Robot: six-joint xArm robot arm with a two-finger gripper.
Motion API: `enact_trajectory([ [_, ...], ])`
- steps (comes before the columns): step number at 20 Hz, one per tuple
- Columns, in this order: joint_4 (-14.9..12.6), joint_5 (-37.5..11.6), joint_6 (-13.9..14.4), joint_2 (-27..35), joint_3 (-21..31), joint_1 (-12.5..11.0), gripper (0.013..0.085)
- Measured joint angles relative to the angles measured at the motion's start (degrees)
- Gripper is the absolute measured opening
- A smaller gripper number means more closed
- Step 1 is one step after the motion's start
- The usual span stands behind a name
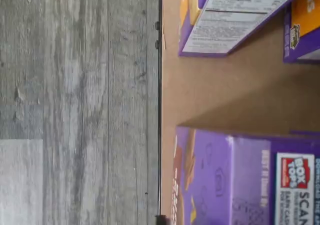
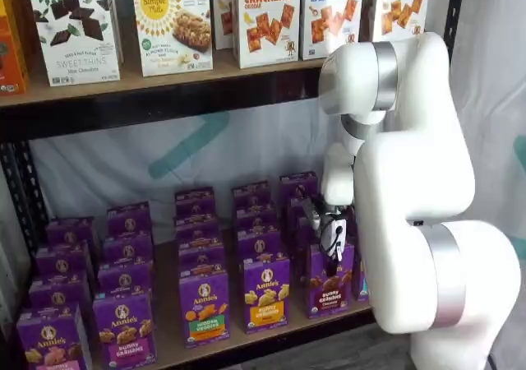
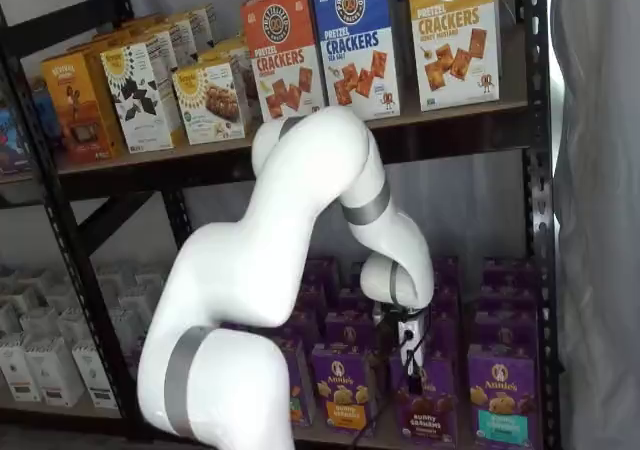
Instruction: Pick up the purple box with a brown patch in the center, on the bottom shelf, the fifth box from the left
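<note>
The white arm [image 2: 411,189] was seen in both shelf views, bent low in front of the bottom shelf [image 2: 246,341], which was filled with rows of purple cartons. The purple box [image 2: 330,281] with dark brown cookies stood upright in the front row of this shelf, just behind the gripper [image 2: 332,240], and it appeared not yet lifted. The gripper was held at the top of this box, but whether its fingers were apart, together or clamped on the box could not be told from the pictures. In the wrist view only the shelf board, neighbouring cartons and the grey floor were shown. It was judged that the approach was done, while the firm grasp and the lifting out were left.
</note>
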Motion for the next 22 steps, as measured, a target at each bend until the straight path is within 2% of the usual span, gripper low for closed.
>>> enact_trajectory([
  [1, -0.03, -0.04, 0.05, -0.03, 0.06, 0.02, 0.053],
  [2, -0.07, -0.11, 0.11, -0.08, 0.14, 0.05, 0.049],
  [5, -0.47, -0.41, 0.55, -0.29, 0.51, 0.12, 0.045],
  [6, -0.65, -0.55, 0.73, -0.39, 0.68, 0.14, 0.041],
  [12, -0.56, -1.17, 0.67, -0.87, 1.47, 0.19, 0.041],
  [14, -0.65, -1.19, 0.73, -1.02, 1.67, 0.17, 0.033],
  [22, 0.39, -1.73, -0.03, -2.24, 3.49, 0.38, 0.033],
])
